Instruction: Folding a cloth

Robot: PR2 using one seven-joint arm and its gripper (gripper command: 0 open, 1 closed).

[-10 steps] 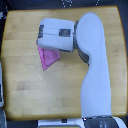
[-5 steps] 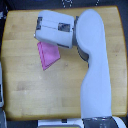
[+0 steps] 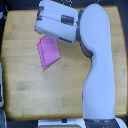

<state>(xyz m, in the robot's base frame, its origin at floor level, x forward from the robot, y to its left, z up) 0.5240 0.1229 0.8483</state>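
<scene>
The cloth (image 3: pixel 49 52) lies flat on the desk (image 3: pixel 25 95), partly under the gripper (image 3: pixel 56 22); jaws hidden, so you cannot tell their opening or hold. Judged: lift clear of the cloth slowly; check no corner trails.

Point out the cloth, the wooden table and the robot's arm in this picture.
cloth (image 3: pixel 49 51), exterior view, middle of the pink sheet.
wooden table (image 3: pixel 30 92), exterior view, bare wood below the cloth.
arm (image 3: pixel 97 60), exterior view, the white upper link.

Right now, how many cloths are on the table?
1. The pink cloth lies flat on the wooden table, toward the exterior view's left, just below the arm's white housing. The arm covers part of the tabletop, so another could be hidden beneath it.
</scene>
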